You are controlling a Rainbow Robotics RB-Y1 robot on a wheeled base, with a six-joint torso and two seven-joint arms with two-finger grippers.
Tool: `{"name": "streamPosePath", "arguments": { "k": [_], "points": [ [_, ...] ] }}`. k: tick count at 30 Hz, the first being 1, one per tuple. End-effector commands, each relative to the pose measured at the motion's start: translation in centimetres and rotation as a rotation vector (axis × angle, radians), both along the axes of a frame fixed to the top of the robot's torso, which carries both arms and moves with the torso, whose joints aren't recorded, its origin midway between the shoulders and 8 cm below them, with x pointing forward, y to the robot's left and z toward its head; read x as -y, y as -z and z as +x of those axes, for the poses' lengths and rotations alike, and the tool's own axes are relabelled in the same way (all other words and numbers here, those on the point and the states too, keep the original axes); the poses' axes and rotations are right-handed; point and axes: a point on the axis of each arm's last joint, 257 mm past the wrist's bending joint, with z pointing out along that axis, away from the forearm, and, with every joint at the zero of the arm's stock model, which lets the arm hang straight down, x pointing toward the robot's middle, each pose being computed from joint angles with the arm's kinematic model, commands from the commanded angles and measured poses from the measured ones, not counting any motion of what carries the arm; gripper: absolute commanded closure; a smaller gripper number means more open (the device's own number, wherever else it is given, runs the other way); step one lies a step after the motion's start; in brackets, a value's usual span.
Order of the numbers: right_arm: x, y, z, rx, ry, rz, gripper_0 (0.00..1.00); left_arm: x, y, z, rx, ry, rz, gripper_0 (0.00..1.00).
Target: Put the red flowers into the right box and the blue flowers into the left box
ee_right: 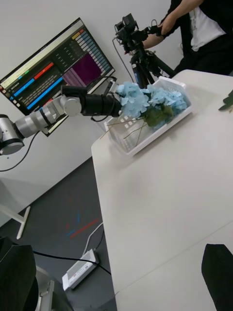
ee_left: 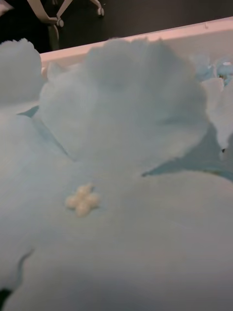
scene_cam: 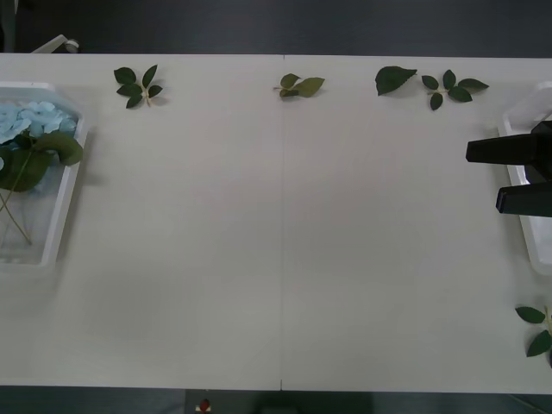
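Observation:
Pale blue flowers [scene_cam: 26,121] lie heaped in the left box [scene_cam: 60,216] at the table's far left, their stems and green leaves pointing toward me. The right wrist view shows the left arm stretched out over that box [ee_right: 131,146], with my left gripper [ee_right: 115,104] pressed against the blue flowers [ee_right: 145,97]. Blue petals [ee_left: 121,121] press close to the left wrist camera. My right gripper [scene_cam: 483,178] hovers open at the right edge, over the rim of the right box [scene_cam: 528,108], holding nothing. The red flowers are out of view.
Loose green leaf sprigs lie along the table's far edge [scene_cam: 138,86] [scene_cam: 300,84] [scene_cam: 431,84], and one more lies at the near right corner [scene_cam: 536,328]. A monitor [ee_right: 53,63] stands beyond the table's left end.

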Motion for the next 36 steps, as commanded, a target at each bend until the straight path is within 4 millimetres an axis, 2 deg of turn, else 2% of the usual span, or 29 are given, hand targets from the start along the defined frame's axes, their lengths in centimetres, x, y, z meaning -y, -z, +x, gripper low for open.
{"name": "streamPosePath", "arguments": {
  "k": [1,2,4,6,7,8,12,14,18,23,25,31,32,33,34,35,36],
  "points": [
    [0.1,-0.4,-0.2,0.038,-0.016,-0.020,0.00,0.0,-1.1,0.3,0.025,0.012,0.018,0.99],
    [0.1,-0.4,-0.2,0.038,-0.016,-0.020,0.00,0.1,-1.1,0.4,0.027,0.013,0.017,0.96],
    [0.1,-0.4,-0.2,0.038,-0.016,-0.020,0.00,0.3,-1.2,0.4,0.027,0.017,0.016,0.71],
    [0.1,-0.4,-0.2,0.038,-0.016,-0.020,0.00,0.4,-1.2,0.4,0.029,0.020,0.011,0.52],
    [0.1,-0.4,-0.2,0.038,-0.016,-0.020,0.00,0.4,-1.2,0.4,0.029,0.020,0.010,0.48],
    [0.1,-0.4,-0.2,0.038,-0.016,-0.020,0.00,0.5,-1.1,0.3,0.027,0.022,0.003,0.39],
    [0.1,-0.4,-0.2,0.038,-0.016,-0.020,0.00,1.5,-1.3,0.1,0.036,0.041,-0.016,0.23],
    [0.1,-0.4,-0.2,0.038,-0.016,-0.020,0.00,2.7,-1.5,-0.6,0.018,0.063,-0.056,0.15],
    [0.1,-0.4,-0.2,0.038,-0.016,-0.020,0.00,4.3,-2.7,-2.5,-0.058,0.102,-0.101,0.05],
    [0.1,-0.4,-0.2,0.038,-0.016,-0.020,0.00,7.0,-5.7,-4.5,-0.148,0.202,-0.140,0.01],
    [0.1,-0.4,-0.2,0.038,-0.016,-0.020,0.00,8.2,-6.2,-4.8,-0.170,0.248,-0.162,0.01],
    [0.1,-0.4,-0.2,0.038,-0.016,-0.020,0.00,15.4,-8.3,-4.5,-0.225,0.471,-0.237,0.02],
    [0.1,-0.4,-0.2,0.038,-0.016,-0.020,0.00,17.2,-8.5,-4.2,-0.229,0.520,-0.246,0.01],
    [0.1,-0.4,-0.2,0.038,-0.016,-0.020,0.00,18.2,-8.6,-4.0,-0.228,0.544,-0.253,0.01],
    [0.1,-0.4,-0.2,0.038,-0.016,-0.020,0.00,20.5,-8.5,-3.7,-0.233,0.602,-0.265,0.01],
    [0.1,-0.4,-0.2,0.038,-0.016,-0.020,0.00,21.5,-8.4,-3.6,-0.235,0.624,-0.271,0.01],
    [0.1,-0.4,-0.2,0.038,-0.016,-0.020,0.00,23.5,-8.2,-3.2,-0.233,0.665,-0.288,0.01]
  ]
}}
